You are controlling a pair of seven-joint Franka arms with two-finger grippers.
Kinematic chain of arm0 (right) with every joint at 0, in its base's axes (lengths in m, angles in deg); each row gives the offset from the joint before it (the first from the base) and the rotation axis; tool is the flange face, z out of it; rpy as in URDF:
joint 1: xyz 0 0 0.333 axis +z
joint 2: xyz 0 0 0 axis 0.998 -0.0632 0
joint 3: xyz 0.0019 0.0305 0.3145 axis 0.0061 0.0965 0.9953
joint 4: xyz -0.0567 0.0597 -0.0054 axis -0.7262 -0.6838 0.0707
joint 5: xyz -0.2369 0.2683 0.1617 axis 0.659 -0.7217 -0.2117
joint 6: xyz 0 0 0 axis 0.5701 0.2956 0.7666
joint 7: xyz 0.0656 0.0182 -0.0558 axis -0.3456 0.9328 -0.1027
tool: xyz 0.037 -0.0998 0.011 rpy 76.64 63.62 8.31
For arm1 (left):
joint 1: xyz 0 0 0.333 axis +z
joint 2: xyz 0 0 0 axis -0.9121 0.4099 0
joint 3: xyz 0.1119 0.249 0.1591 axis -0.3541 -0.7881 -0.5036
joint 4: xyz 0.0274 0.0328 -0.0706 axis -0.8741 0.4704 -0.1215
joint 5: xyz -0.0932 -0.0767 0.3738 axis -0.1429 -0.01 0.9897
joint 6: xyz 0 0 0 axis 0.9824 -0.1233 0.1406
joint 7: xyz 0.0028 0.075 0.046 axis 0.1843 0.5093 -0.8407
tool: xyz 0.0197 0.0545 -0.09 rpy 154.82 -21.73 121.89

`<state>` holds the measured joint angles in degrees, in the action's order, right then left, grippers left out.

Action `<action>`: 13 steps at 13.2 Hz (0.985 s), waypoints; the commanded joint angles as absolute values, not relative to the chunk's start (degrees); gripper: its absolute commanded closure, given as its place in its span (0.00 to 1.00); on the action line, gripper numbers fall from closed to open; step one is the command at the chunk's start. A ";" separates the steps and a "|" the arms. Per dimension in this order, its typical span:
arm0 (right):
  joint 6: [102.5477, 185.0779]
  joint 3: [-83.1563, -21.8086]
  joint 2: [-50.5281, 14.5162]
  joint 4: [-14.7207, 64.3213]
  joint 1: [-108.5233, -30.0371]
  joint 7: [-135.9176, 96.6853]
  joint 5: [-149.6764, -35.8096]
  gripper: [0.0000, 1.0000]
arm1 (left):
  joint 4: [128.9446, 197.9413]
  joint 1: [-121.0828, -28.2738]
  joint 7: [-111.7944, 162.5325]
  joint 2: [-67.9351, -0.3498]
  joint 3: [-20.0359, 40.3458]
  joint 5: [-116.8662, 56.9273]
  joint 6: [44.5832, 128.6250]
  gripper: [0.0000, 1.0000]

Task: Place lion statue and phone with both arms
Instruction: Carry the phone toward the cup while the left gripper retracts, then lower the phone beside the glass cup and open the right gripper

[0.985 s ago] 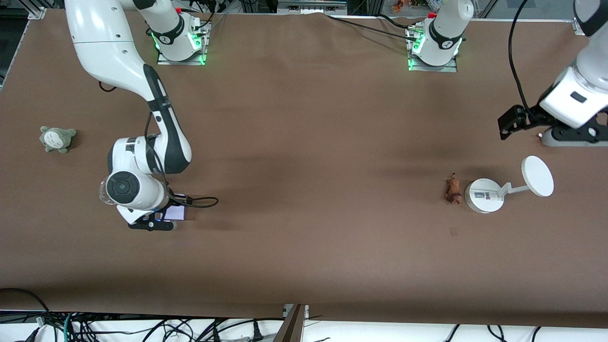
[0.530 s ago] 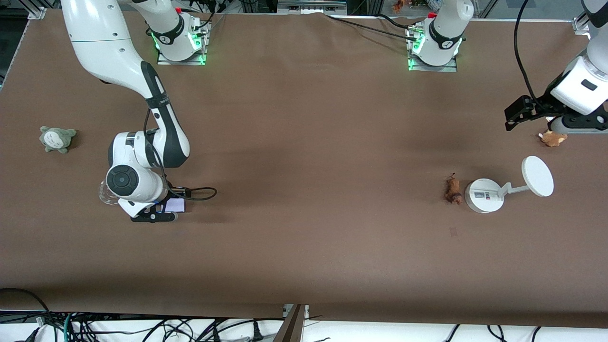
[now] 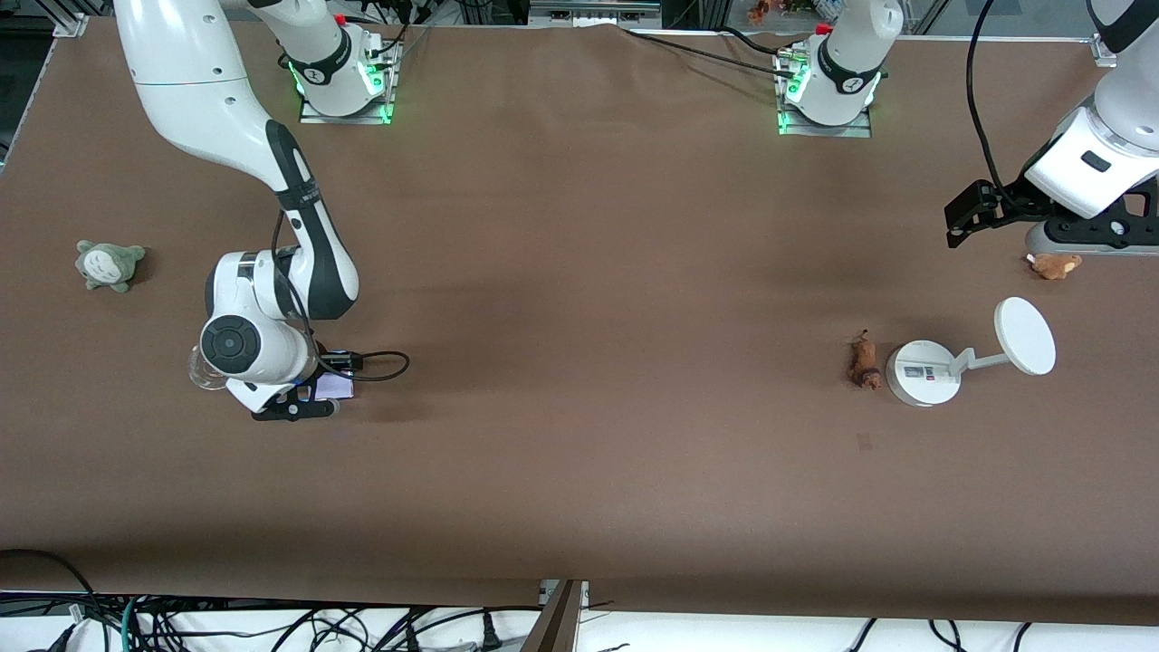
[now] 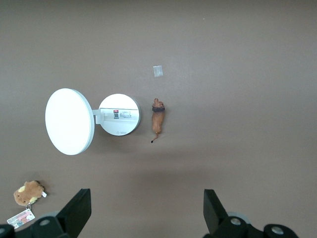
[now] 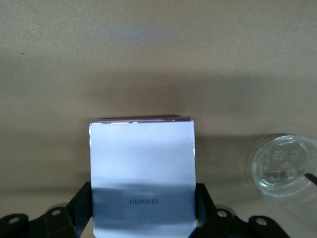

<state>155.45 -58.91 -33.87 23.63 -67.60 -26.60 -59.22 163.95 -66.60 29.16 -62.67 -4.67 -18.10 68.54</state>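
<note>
Item one: flat pale lavender phone [image 5: 141, 173], stiff, slick; my right gripper [image 5: 143, 210] clamps its side edges, apparently just above the worktop [image 3: 579, 362].

Item two: tiny orange-brown lion statue [image 4: 158, 121], light, rigid, beside the round white stand [image 4: 119, 114]; I'd pinch mid-body. My left gripper [image 4: 146, 215] hangs wide, empty.

even bright overhead light, soft shadows under arms, right wrist view perhaps slightly blurred

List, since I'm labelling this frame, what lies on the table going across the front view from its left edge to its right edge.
Grey-green plush toy → clear cup → phone in the right gripper → lion statue → round white stand → brown plush toy, under the left gripper.
</note>
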 commanded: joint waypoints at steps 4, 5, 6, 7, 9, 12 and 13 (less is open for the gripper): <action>155.37 -58.28 -32.60 23.25 -67.48 -24.74 -59.85 0.01 | 161.03 -67.12 30.24 -60.91 -4.39 -17.81 67.35 0.00; 155.20 -58.28 -32.16 22.03 -67.40 -24.30 -59.33 0.00 | 160.85 -67.12 30.24 -60.91 -4.39 -17.81 67.35 0.00; 153.80 -58.28 -31.81 20.19 -67.31 -23.51 -59.24 0.00 | 160.85 -67.12 30.24 -60.82 -4.39 -17.81 67.35 0.00; 151.35 -58.28 -31.11 18.00 -67.39 -23.42 -59.24 0.00 | 160.85 -67.04 30.24 -60.91 -4.39 -17.81 67.26 0.00; 143.55 -58.37 -30.93 10.72 -67.39 -23.42 -59.15 0.00 | 160.76 -67.03 30.24 -60.82 -4.48 -17.81 67.35 0.00; 133.25 -59.16 -28.74 3.58 -68.10 -22.63 -59.15 0.00 | 160.76 -67.03 30.24 -60.82 -4.48 -17.81 67.26 0.00; 131.74 -60.47 -27.08 3.30 -68.10 -21.15 -59.32 0.00 | 160.67 -67.03 30.32 -60.82 -4.48 -17.81 67.26 0.00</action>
<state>135.50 -59.31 -28.98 5.04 -67.42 -23.71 -59.18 162.56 -66.85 29.16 -61.62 -4.32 -18.10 68.52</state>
